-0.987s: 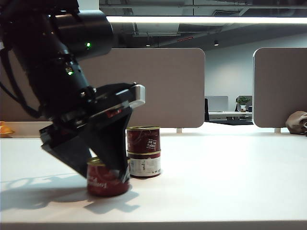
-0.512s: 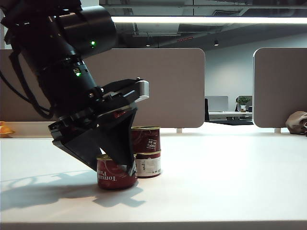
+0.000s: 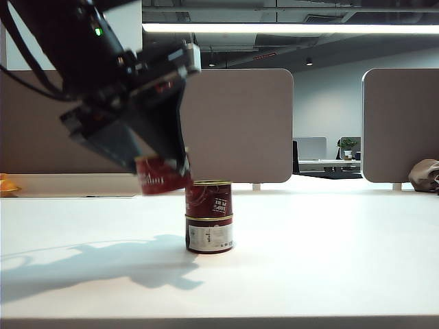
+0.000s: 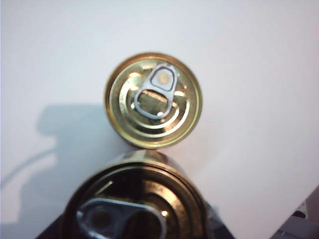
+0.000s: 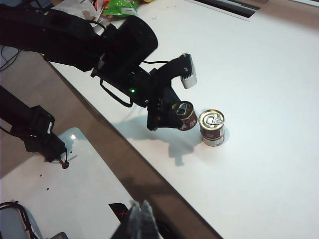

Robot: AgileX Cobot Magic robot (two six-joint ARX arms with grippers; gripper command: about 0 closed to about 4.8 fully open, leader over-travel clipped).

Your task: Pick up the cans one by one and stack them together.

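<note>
White table [image 3: 329, 260]: left hand [image 3: 163, 171] clamping 3rd can [image 3: 162, 177], now lifted beside 2-can stack [image 3: 208, 216]; right hand [image 5: 141, 219] closed

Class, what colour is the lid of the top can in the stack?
Gold, with a silver pull tab; the top can shows this best in the left wrist view.

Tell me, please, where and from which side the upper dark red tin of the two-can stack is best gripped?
Grip the upper dark red tin across its straight label wall, coming from above. It stands upright on the lower tin, its gold pull-tab lid offering no hold. The left gripper holds the third can; the right gripper is shut.
</note>
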